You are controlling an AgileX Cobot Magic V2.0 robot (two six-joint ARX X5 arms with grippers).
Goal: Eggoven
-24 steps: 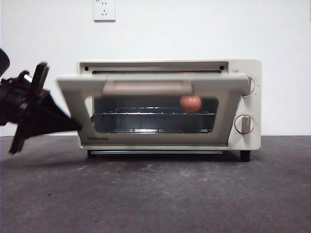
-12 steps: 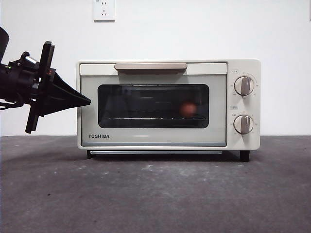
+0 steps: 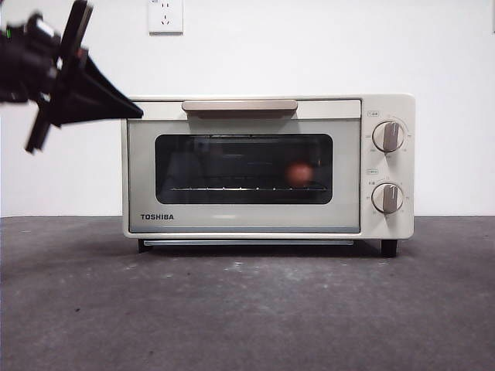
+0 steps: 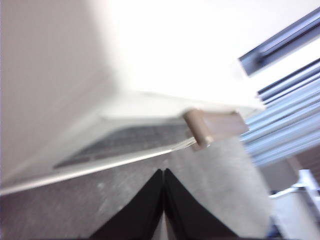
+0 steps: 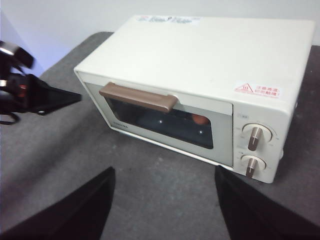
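The cream TOSHIBA toaster oven [image 3: 244, 220] stands on the table with its door shut. Its tan handle [image 3: 240, 105] runs along the top of the door. The reddish-brown egg [image 3: 300, 173] lies on the rack inside and shows through the dark glass at the right; it also shows in the right wrist view [image 5: 200, 119]. My left gripper [image 3: 139, 115] is shut and empty, its tip by the oven's upper left corner. In the left wrist view the gripper [image 4: 163, 172] points toward the handle [image 4: 215, 127]. My right gripper [image 5: 165, 200] is open and empty, held above the table in front of the oven [image 5: 215, 55].
Two knobs [image 3: 387, 136] [image 3: 387, 198] sit on the oven's right panel. The dark grey table [image 3: 247, 309] stretches in front of the oven. A wall socket [image 3: 165, 15] is on the white wall behind.
The oven door has swung up from half open to shut, with the egg inside. My left gripper has risen from beside the oven's left wall to its upper left corner.
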